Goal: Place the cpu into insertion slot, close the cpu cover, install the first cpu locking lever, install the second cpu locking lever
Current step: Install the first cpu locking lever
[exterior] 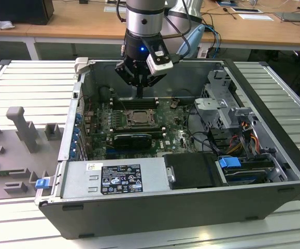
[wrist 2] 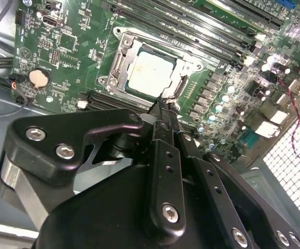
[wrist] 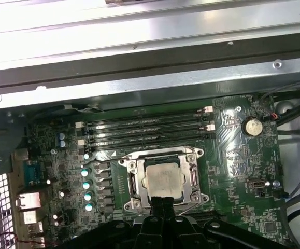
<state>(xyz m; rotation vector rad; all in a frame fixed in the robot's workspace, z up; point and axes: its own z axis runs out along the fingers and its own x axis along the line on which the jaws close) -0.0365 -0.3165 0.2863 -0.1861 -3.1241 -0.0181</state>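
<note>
Hanging straight down from the arm (exterior: 144, 21) into the open computer case (exterior: 155, 207), with the end effector (exterior: 139, 95) low over the green motherboard (exterior: 175, 136). Fingers (wrist 2: 165, 155) pressed together into one narrow tip, poised at the edge of the insertion slot (wrist 2: 111, 72) — touching it or just above it, hard to say. Seated in that slot, the cpu (wrist 2: 150, 72), pale silvery top facing up, square to the rim. Lying flat over it, the cpu cover (wrist: 188, 166), framing the chip through its window and resting on the slot's metal rim. Beside the fingertips in the second wrist view, a thin wire lever (wrist 2: 182, 85) along the slot's edge; latched or loose, cannot tell. Next to the slot in the first wrist view, long black memory slots (wrist: 144, 129) in parallel rows, and farther along the board a round coin battery (wrist: 251, 126). In the exterior view, case resting on a slatted metal bench (exterior: 30, 78), slot near the middle of the board, right under the end effector. Toward the exterior view's right, a grey drive cage (exterior: 217, 106) — inside the case, near its wall. Along the near wall, a labelled silver power supply (exterior: 113, 179). On the bench at the exterior view's left, grey moulded fixtures (exterior: 20, 124), apart from the case.
</note>
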